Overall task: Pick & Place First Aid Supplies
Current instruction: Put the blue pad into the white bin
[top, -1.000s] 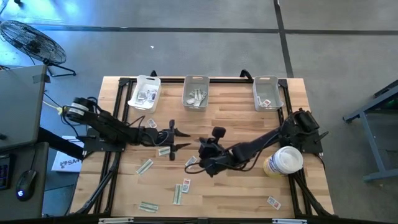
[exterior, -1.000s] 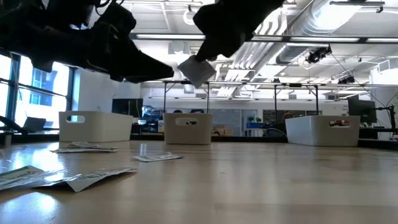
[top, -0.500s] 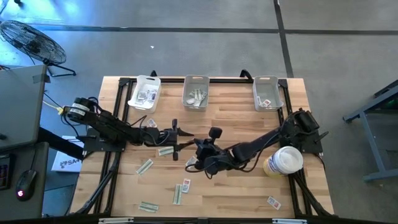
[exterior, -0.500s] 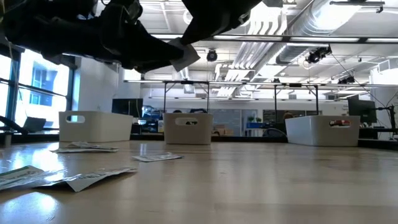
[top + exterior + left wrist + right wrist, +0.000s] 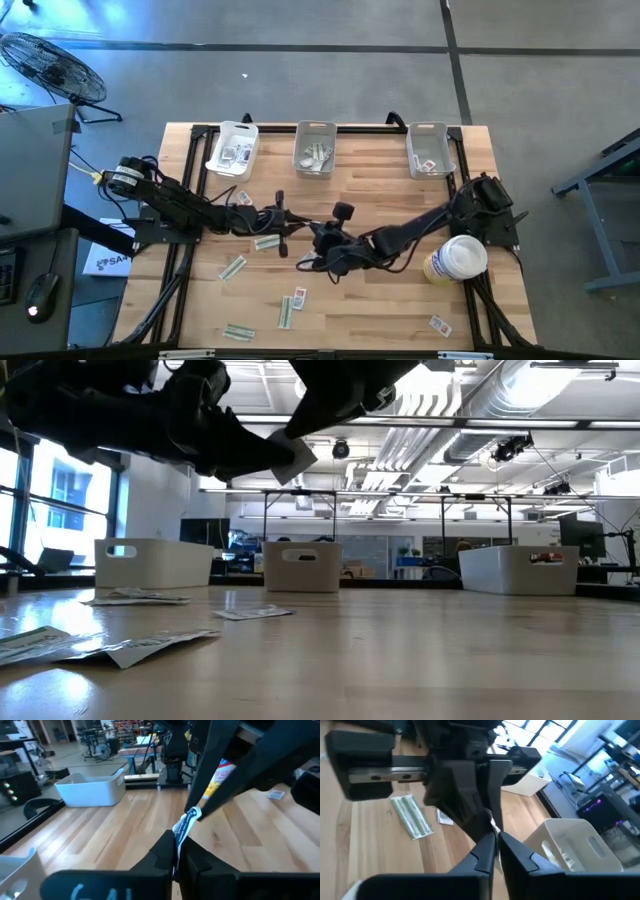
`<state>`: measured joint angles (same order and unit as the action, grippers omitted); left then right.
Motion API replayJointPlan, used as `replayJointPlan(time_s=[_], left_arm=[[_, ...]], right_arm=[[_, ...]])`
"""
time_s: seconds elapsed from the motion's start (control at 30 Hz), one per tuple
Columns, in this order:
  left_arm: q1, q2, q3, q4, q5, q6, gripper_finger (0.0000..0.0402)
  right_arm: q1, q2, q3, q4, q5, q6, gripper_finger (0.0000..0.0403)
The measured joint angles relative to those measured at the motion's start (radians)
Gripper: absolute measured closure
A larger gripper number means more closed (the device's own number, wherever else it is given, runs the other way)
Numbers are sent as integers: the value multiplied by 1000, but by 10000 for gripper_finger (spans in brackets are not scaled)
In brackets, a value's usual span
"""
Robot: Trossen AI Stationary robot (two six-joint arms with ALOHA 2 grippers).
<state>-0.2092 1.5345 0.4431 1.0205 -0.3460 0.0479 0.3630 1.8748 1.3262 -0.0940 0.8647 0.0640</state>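
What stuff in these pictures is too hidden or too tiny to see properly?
- Left wrist view: the packet pinched by the left hand and right hand is edge-on, so its print is unreadable.
- Low view: the middle bin has walls that hide what lies inside.
- High view: the loose packets on the table are too small for their marks to show.
- Low view: both arms are cut off by the top edge.

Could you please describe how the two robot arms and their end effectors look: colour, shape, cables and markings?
Both arms are black, slim and jointed. The left arm carries a pale round part with a yellow cable at its base. The left end effector has two dark wedge-shaped fingers and faint pale lettering on its body. The right end effector has the same black tapered fingers. Black cables loop along the right arm.
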Motion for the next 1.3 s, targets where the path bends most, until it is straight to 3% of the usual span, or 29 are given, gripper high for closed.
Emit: replayJointPlan(time_s=[0.13,0.37,0.5,0.67,0.9,1.0,1.2,1.3], left_arm=[[0,0,0,-30,-68,0,398],[22,-64,0,-156,-206,35,400],[111,-191,2,-363,-264,4,400],[290,-346,1,-638,-367,-92,401],[587,-452,1,-823,-409,-171,401],[711,-452,2,-877,-350,-187,401],[890,-451,24,-1000,-237,-242,401],[943,-449,63,-1098,-195,-265,401]], right_arm=[[-10,0,0,19,12,-62,341],[28,-1,1,18,343,-70,289],[63,-1,1,16,500,-60,284],[89,-1,1,16,538,-73,284],[67,-1,1,13,395,-31,284],[40,-1,1,13,271,-3,284],[-30,-1,1,38,-79,7,284],[-62,-1,1,81,-172,20,284]])
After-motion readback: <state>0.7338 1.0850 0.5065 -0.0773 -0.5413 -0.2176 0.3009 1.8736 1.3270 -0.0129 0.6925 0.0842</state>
